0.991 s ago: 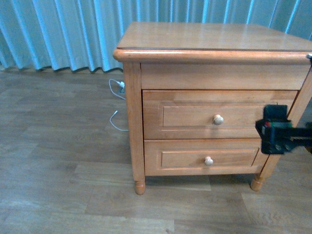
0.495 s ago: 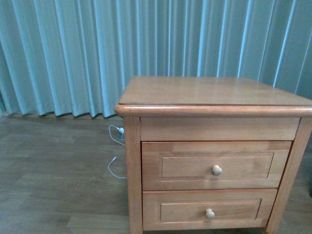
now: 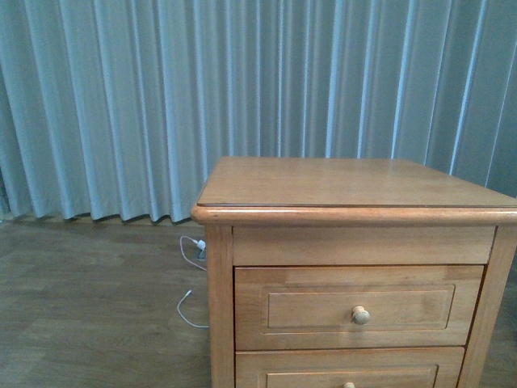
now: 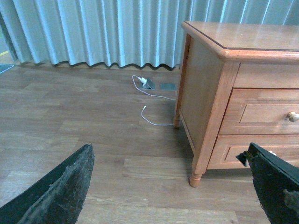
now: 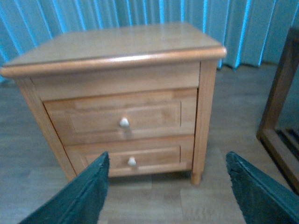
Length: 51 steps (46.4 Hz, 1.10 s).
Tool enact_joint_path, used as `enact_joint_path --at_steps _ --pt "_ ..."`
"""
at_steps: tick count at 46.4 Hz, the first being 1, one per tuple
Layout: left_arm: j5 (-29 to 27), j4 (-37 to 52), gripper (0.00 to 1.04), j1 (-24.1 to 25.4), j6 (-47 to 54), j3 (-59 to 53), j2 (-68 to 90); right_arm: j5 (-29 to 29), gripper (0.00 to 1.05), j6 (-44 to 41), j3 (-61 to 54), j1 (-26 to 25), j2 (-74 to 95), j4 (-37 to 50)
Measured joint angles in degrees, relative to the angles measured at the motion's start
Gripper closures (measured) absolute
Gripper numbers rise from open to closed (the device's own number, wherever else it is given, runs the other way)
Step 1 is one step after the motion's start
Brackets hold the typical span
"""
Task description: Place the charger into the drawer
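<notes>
The charger is the white plug on the floor beside the nightstand. The drawer point(image 3: 355, 307) is the upper one of the wooden nightstand; it is closed, with a round pale knob point(image 3: 360, 315). It also shows in the left wrist view as the drawer point(image 4: 271, 114) and in the right wrist view as the drawer point(image 5: 117, 116). My left gripper point(image 4: 170, 149) is open above the floor, by the nightstand's left front leg. My right gripper point(image 5: 167, 158) is open in front of the nightstand, some way back from it. Both hold nothing. Neither arm shows in the front view.
The nightstand top point(image 3: 347, 182) is bare. A lower drawer point(image 5: 131, 156) is closed. The charger's thin white cable lies on the floor beside the nightstand. A curtain point(image 3: 161, 97) hangs behind. A dark wooden frame point(image 5: 280, 112) stands off to one side.
The front view has swung upward: the nightstand sits lower in frame and more curtain shows. The right gripper, at the right edge a second ago, has left that view.
</notes>
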Motion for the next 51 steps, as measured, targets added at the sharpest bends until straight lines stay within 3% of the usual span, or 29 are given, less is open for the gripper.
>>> enact_joint_path --at_steps 5,8,15,51 --pt "0.11 0.0 0.06 0.0 0.0 0.0 -0.02 -4.15 0.53 -2.12 -0.37 -5.53 -3.04 -1.16" --pt "0.09 0.0 0.06 0.0 -0.02 0.0 0.0 -4.52 0.66 -2.58 -1.09 -6.03 -7.45 -6.64" --pt "0.11 0.0 0.06 0.0 0.02 0.0 -0.02 -4.74 1.03 -3.15 -3.43 -6.21 -11.98 -7.28" --pt "0.11 0.0 0.06 0.0 0.02 0.0 -0.02 -4.68 1.03 -3.32 -3.58 -6.21 -12.11 -7.28"
